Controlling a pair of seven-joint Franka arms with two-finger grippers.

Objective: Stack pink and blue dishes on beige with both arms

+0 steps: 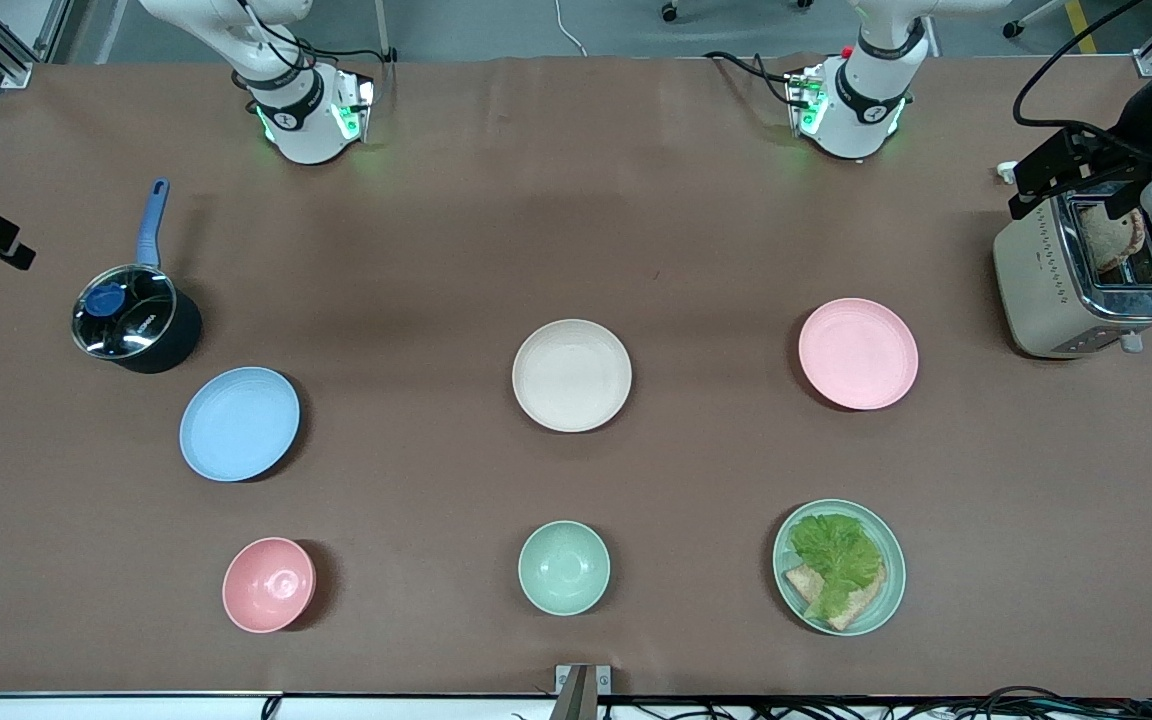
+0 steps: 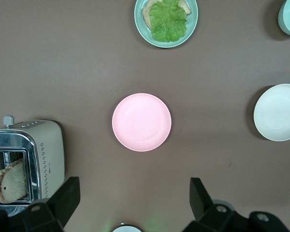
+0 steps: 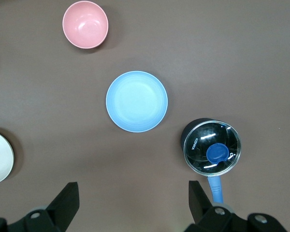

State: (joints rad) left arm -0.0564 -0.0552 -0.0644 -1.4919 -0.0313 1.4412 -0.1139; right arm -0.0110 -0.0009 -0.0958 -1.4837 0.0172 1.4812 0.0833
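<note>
The pale pink plate lies toward the left arm's end of the table, beside the toaster. The light blue plate lies toward the right arm's end, beside the saucepan. Between them, mid-table, sits the cream-beige plate. All three are bare and apart. My left gripper hangs open high over the bare cloth between its base and the pink plate, holding nothing. High over the cloth by the blue plate, my right gripper is open too and holds nothing. The beige plate shows at the left wrist view's edge.
A lidded black saucepan with a blue handle stands by the blue plate. A toaster with bread in it stands at the left arm's end. Nearer the front camera sit a small pink bowl, a mint-green bowl and a mint-green plate with lettuce and bread.
</note>
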